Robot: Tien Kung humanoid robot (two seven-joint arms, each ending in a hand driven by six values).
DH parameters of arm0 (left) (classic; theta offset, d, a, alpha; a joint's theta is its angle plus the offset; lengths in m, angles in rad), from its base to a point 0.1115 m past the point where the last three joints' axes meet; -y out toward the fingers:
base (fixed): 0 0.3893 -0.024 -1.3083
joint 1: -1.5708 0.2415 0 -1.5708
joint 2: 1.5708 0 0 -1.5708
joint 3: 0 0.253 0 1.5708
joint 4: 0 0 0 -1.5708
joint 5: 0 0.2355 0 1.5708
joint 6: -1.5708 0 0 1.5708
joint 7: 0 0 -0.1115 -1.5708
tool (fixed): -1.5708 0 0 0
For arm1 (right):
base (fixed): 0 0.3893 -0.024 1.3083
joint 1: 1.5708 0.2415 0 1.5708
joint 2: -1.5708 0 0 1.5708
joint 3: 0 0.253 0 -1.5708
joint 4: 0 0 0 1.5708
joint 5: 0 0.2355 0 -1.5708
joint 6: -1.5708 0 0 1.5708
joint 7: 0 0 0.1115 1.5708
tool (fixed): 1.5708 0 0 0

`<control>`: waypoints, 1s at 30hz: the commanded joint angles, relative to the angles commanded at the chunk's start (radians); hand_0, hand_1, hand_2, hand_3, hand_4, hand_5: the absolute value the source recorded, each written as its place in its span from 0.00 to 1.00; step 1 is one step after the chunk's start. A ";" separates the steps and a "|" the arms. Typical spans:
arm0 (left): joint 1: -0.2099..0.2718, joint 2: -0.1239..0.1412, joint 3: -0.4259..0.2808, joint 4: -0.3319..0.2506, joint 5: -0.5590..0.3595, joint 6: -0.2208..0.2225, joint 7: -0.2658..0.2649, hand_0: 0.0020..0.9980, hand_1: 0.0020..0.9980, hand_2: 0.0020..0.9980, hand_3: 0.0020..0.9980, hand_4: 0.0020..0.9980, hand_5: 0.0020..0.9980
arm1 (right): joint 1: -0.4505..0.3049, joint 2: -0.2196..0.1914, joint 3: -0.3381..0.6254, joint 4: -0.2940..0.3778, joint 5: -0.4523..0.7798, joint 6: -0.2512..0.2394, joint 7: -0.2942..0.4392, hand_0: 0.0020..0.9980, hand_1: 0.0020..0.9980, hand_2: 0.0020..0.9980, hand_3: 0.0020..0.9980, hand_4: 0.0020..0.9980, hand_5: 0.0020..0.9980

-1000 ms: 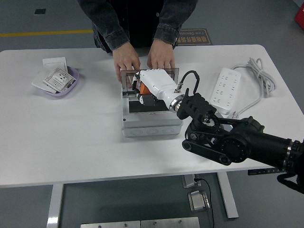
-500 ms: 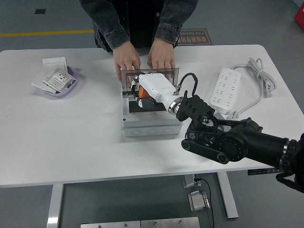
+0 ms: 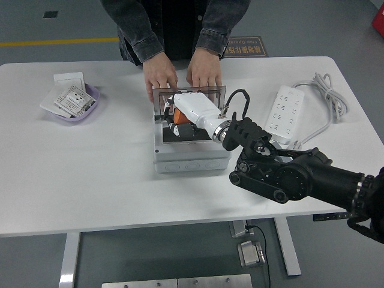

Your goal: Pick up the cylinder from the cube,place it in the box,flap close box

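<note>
Change: right hand has moved slightly left and lower into the box since a second ago; person's hands unchanged.
Table: white, carries all items listed below.
Right arm: black, enters from lower right, reaches left over the box.
Box: grey, open, at table centre; clear lid stands upright at its far edge.
Person: stands at far side; both hands hold the raised lid from behind.
Right hand: white shell, fingertips down inside the box; fingers seem closed around an orange object, probably the cylinder, though the grip is mostly hidden.
Cylinder location: inside the box, near its far left corner.
Power strip: white, right of the box, cable coiled behind it.
Bowl: lilac, far left, holding paper packets.
</note>
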 joint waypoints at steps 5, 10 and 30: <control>-0.003 -0.002 0.115 0.000 -0.110 0.002 -0.037 0.69 0.73 0.67 0.72 0.65 0.11 | -0.005 -0.001 -0.009 -0.014 0.016 -0.001 0.014 0.47 0.41 0.53 0.66 0.77 0.38; -0.005 -0.003 0.233 -0.002 -0.224 0.004 -0.059 0.69 0.73 0.67 0.72 0.65 0.11 | -0.011 -0.006 -0.014 -0.024 0.026 -0.004 0.025 0.51 0.43 0.51 0.65 0.88 0.47; 0.003 -0.011 0.249 -0.004 -0.227 0.002 -0.048 0.68 0.73 0.66 0.71 0.63 0.09 | -0.103 -0.184 0.227 0.300 -0.013 0.084 -0.059 0.52 0.40 0.50 0.64 0.94 0.56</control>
